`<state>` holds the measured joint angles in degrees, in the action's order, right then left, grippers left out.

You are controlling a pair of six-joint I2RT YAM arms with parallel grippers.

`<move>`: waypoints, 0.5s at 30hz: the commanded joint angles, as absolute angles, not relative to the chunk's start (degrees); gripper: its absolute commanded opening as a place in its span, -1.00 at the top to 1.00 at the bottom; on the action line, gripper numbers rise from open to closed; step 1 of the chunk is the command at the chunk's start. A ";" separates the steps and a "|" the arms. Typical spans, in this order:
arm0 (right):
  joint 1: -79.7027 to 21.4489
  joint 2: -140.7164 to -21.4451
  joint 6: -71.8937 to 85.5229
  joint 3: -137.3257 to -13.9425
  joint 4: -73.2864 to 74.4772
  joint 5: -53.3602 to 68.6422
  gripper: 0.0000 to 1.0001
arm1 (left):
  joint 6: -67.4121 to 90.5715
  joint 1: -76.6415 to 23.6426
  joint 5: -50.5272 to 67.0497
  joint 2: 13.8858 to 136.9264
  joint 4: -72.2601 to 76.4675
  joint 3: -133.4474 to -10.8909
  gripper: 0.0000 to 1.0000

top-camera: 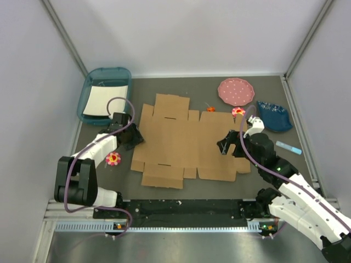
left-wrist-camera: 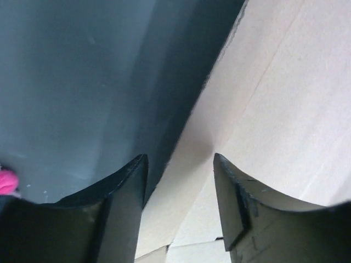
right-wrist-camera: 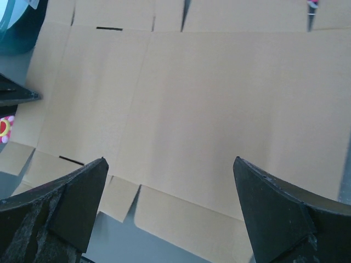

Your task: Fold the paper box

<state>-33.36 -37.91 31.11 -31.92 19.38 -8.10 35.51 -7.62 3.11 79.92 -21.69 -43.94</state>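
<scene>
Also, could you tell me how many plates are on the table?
2: the pink plate at the far right, and the blue plate just right of it, slightly nearer. Nothing suggests hidden ones.

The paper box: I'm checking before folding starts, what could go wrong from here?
The paper box lies flat, ungripped; the closing left end effector at its left edge might push it sideways instead of lifting a flap. The sliding sheet could knock the flower toy at its far right corner.

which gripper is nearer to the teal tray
Left. The left gripper sits at the left edge of the paper box, close to the teal tray; the right gripper hovers over the box's right half, farther away.
</scene>
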 commanded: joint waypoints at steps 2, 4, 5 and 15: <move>-33.57 -37.26 31.46 -32.78 18.28 -7.47 -0.98 | 33.58 -7.47 13.09 78.67 -14.42 -45.70 0.26; -33.57 -37.35 31.55 -33.22 18.37 -7.38 -0.98 | 33.57 -7.47 13.62 77.18 -13.71 -45.62 0.48; -33.49 -37.53 31.47 -33.40 18.46 -7.38 -0.98 | 33.49 -7.47 14.06 76.65 -13.54 -45.70 0.58; -33.57 -37.35 30.32 -38.22 20.91 -7.73 -0.97 | 32.70 -7.56 23.35 70.14 -8.98 -48.78 1.00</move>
